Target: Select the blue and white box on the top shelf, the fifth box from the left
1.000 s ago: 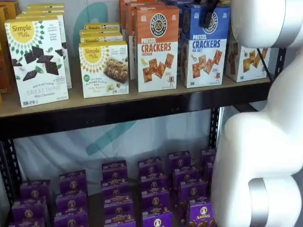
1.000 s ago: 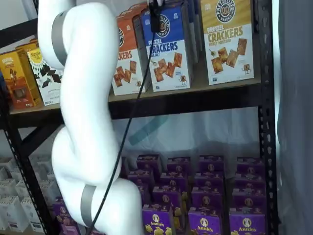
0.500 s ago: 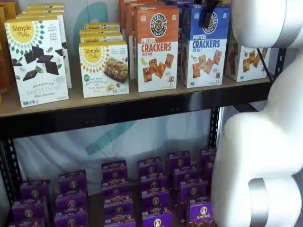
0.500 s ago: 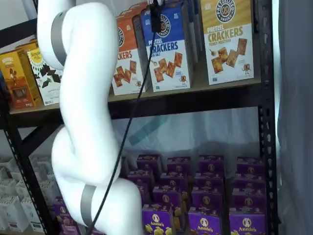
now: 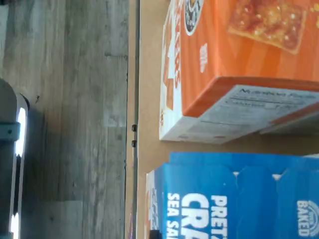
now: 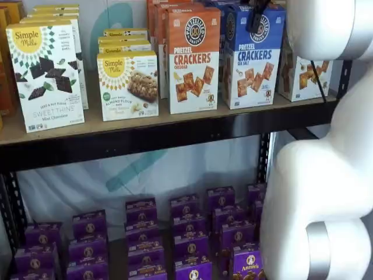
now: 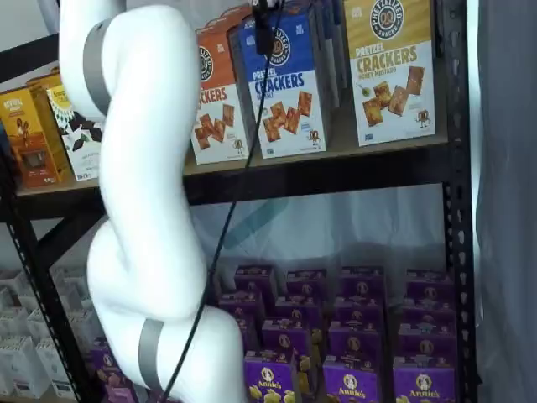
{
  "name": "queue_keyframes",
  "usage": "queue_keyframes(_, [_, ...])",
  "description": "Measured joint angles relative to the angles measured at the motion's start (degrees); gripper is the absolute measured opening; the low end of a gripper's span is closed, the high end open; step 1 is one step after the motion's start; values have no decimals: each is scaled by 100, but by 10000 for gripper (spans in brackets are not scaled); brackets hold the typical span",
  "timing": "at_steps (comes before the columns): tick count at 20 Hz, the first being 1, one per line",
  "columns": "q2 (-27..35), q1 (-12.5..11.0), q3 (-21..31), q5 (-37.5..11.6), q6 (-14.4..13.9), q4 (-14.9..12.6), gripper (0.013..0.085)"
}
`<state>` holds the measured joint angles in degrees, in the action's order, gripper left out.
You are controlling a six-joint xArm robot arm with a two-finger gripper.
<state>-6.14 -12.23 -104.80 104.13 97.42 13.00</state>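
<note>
The blue and white box stands upright on the top shelf, between an orange-topped carton and a yellow-topped carton; it shows in both shelf views. In the wrist view its blue top lies close under the camera on the tan board. The gripper shows only as a black finger hanging from the view's top edge over the box's upper front in the shelf views. No gap or grip can be made out.
The orange Cheddar carton stands directly left of the blue box, the yellow-topped carton to its right. Simple Mills boxes fill the shelf's left. Purple Annie's boxes fill the lower shelf. The white arm stands in front.
The white arm has shifted slightly to the left in a shelf view. The black finger stays at the top of the blue box, and the boxes stand much as before.
</note>
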Motion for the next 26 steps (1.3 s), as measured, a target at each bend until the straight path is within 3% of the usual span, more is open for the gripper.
queue_keyframes(12, [-629, 54, 533, 91, -41, -82, 610])
queue_keyframes(20, [-947, 155, 650, 738, -104, -278, 610])
queue_keyframes(26, [-1479, 95, 1125, 1093, -94, -205, 610])
